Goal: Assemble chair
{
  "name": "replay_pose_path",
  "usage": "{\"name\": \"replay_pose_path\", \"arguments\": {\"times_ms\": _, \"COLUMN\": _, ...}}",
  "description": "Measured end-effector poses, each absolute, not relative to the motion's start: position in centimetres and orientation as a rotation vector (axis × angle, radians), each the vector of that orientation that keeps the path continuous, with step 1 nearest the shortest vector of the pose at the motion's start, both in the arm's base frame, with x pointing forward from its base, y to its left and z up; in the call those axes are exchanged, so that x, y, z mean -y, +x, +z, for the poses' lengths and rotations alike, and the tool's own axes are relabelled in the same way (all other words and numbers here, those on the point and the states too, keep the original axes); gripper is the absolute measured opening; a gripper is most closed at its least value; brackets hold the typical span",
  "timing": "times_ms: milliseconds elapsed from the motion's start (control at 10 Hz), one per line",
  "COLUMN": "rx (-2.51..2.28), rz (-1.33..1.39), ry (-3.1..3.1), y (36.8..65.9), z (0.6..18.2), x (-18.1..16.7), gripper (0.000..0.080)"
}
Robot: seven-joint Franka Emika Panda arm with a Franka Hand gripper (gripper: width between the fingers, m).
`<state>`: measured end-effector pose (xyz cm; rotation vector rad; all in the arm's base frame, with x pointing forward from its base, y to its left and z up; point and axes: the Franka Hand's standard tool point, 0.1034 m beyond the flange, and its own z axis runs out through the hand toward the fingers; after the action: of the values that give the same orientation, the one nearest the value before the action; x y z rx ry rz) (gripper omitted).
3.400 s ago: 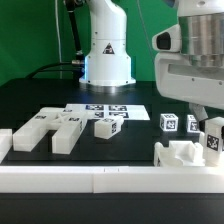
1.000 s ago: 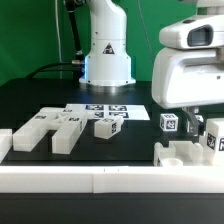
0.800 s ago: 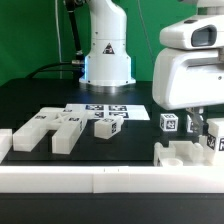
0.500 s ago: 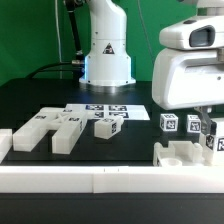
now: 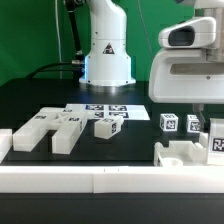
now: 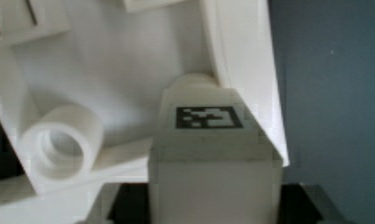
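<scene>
White tagged post [image 6: 210,150] between closed jaws

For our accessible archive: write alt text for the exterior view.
A white gripper is closed on a small tagged post at the exterior view's right, beside a tagged cube. Notched blocks and a small block lie on the black table further left, behind a low white rail.
</scene>
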<state>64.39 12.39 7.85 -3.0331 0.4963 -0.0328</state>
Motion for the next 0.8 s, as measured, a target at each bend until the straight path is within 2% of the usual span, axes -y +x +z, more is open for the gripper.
{"name": "replay_pose_path", "arguments": {"times_ms": 500, "rx": -1.433, "rz": 0.026, "ry": -2.689, "y": 64.23, "z": 7.73, "x": -11.96, "gripper": 0.0291}}
{"name": "replay_pose_path", "arguments": {"times_ms": 800, "rx": -1.739, "rz": 0.048, "ry": -2.509, "y": 64.10, "z": 7.72, "x": -12.19, "gripper": 0.0291}}
